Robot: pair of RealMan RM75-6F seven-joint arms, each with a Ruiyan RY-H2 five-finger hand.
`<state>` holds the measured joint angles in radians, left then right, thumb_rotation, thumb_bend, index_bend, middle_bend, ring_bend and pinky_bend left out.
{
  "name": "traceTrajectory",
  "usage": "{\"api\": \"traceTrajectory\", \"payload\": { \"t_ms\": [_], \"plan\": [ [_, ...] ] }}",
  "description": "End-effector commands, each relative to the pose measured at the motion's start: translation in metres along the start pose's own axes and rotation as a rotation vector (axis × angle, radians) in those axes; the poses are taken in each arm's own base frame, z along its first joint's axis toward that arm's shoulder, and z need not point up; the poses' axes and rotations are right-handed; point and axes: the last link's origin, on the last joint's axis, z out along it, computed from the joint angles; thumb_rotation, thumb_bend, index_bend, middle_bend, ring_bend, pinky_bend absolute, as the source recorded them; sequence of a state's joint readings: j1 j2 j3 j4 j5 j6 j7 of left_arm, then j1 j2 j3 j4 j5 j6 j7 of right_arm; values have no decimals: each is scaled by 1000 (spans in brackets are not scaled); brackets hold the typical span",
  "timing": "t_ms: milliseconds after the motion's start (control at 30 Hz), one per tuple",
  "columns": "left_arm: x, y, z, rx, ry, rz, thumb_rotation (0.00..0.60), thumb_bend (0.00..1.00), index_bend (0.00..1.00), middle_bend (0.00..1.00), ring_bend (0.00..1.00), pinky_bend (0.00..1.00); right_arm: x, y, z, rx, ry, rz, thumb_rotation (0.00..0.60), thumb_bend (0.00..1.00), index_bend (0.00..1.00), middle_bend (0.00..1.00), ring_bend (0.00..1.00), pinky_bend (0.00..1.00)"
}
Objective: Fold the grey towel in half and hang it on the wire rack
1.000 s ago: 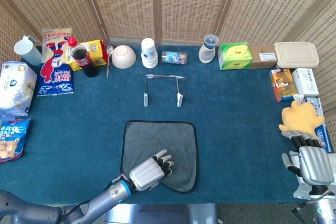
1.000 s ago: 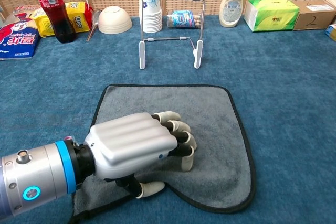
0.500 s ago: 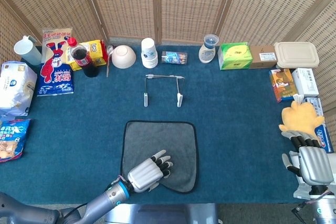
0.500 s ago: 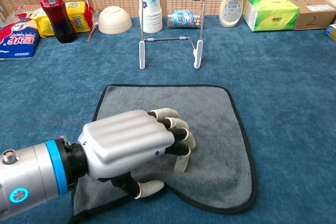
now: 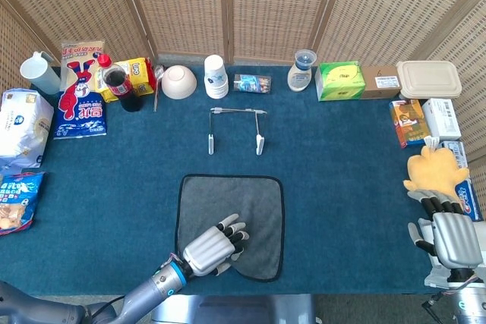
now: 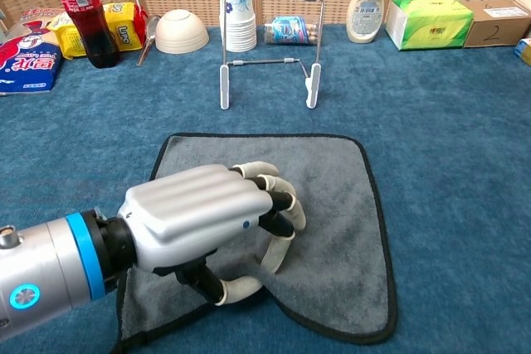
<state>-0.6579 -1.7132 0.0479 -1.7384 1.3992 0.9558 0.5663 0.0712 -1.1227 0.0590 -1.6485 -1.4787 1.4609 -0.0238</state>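
Lying flat beneath the left robot hand [image 6: 207, 221], grey towel [image 6: 332, 205], near edge pinched, fingers curled

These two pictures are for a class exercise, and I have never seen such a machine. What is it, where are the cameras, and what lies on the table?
It is a robot with two arms ending in mechanical hands. One picture looks down from its head, the other forward from its chest. On the blue table a grey towel lies flat, with a wire rack beyond it. The left hand rests on the towel's near edge, fingers curled; whether it grips is unclear. The right hand waits at the table's side, holding nothing. Snacks, cups and boxes line the edges.
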Motion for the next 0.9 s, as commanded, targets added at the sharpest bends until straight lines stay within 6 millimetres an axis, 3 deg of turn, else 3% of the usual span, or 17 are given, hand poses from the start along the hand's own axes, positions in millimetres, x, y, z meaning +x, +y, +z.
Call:
{"api": "traceTrajectory", "payload": {
  "t_ms": [33,433,900],
  "plan": [
    [3,-1,2,5,-2,-28,600,331,542,243,121,0,-1,0,0,-1,-1,2,600,375,245,261,204,203],
    [33,-25,22,75,38,-136,600,330,527,207,46,0,-1,3,-2,-9,2,6,600,375,246,260,204,203],
    [58,-68,56,155,80,-26,600,330,517,170,0,0,0,5,-3,-19,1,12,600,375,246,261,204,203]
  ]
}}
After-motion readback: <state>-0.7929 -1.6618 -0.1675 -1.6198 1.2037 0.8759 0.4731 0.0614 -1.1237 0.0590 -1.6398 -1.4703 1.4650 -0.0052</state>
